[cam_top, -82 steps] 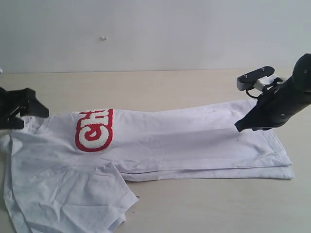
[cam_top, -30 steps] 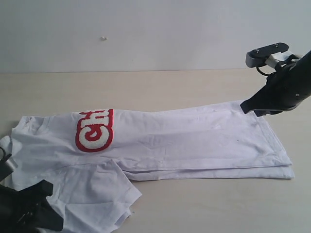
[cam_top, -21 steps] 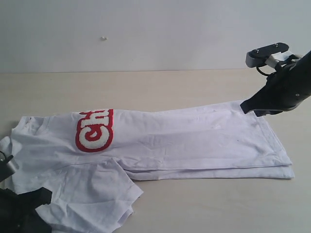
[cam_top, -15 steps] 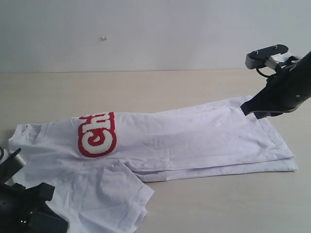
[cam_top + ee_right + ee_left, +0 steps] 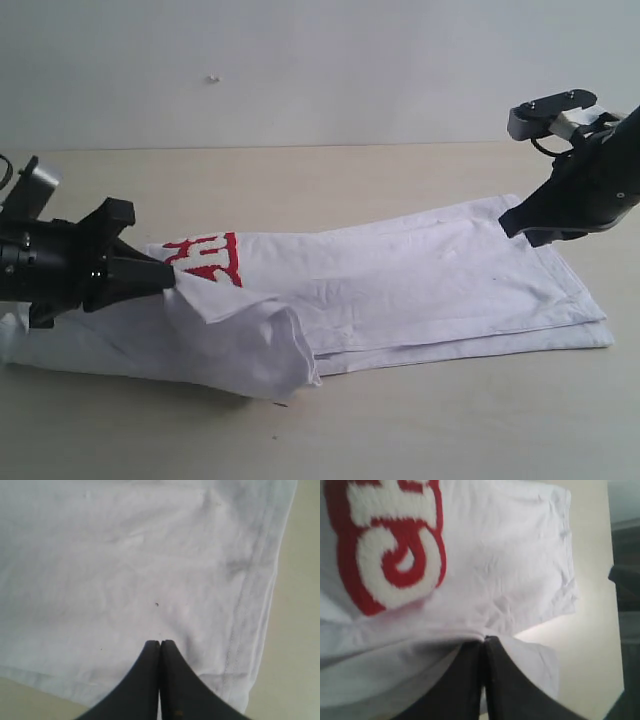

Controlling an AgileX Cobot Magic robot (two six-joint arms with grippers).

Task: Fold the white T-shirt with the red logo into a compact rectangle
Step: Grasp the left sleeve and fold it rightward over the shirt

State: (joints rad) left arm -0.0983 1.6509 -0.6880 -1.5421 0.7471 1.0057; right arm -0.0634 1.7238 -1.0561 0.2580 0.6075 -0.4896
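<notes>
Shirt position: I see the white T-shirt [image 5: 420, 280] stretched lengthwise across the bench [image 5: 350, 180], its hem end toward my right arm and its chest end toward my left arm.
Shirt shape: the hem half lies flat in stacked layers whose long edges show along the near side. The chest half is lifted and bunched, with a loose flap of cloth hanging down to the bench near the middle.
Red logo: the red logo [image 5: 205, 260] is only partly visible in the exterior view, crumpled just beside my left claw's tip. In the left wrist view its fuzzy white letters [image 5: 390, 555] fill the corner beyond the fingers.
Left claw: my left claw [image 5: 168, 283] is closed tight on a fold of the shirt, holding that part clear of the bench. The left wrist view shows the two dark fingers [image 5: 465, 680] pressed together with white cloth gathered at their tips.
Right claw: my right claw [image 5: 508, 226] sits at the far corner of the hem end with its fingers [image 5: 175, 680] shut flat against each other. I see no cloth between them, and I cannot tell whether the tips touch the fabric.
Hem detail: the stitched hem [image 5: 250, 615] runs just beside the right claw's tips.
</notes>
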